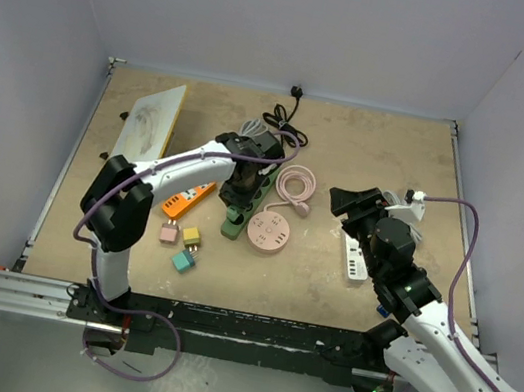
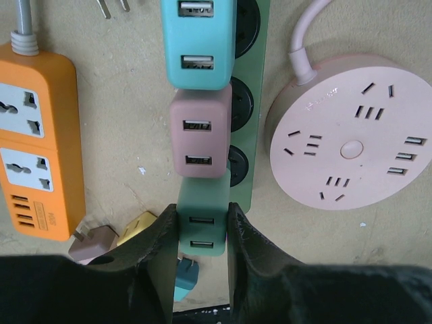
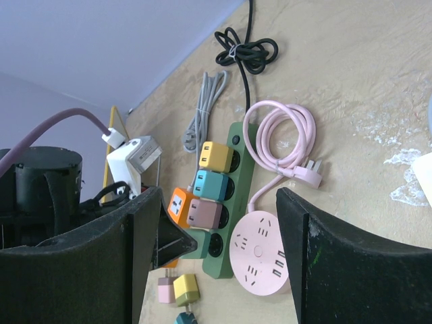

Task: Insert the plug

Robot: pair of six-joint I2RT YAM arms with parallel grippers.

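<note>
At green strip (image 2: 243, 198) end: left gripper (image 2: 202, 237) clamps green two-USB plug (image 2: 202, 214); right gripper (image 3: 219, 197) wide.

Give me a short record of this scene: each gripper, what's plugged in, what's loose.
left gripper: shut on green adapter, at the end of the green power strip
green adapter seated: cannot tell
right gripper: open, holding nothing
plugged into green power strip: yellow adapter, teal adapter, pink adapter
loose on table: small pink plug, small yellow plug, small teal plug
other strips: orange power strip, round pink power strip, white power strip
</note>
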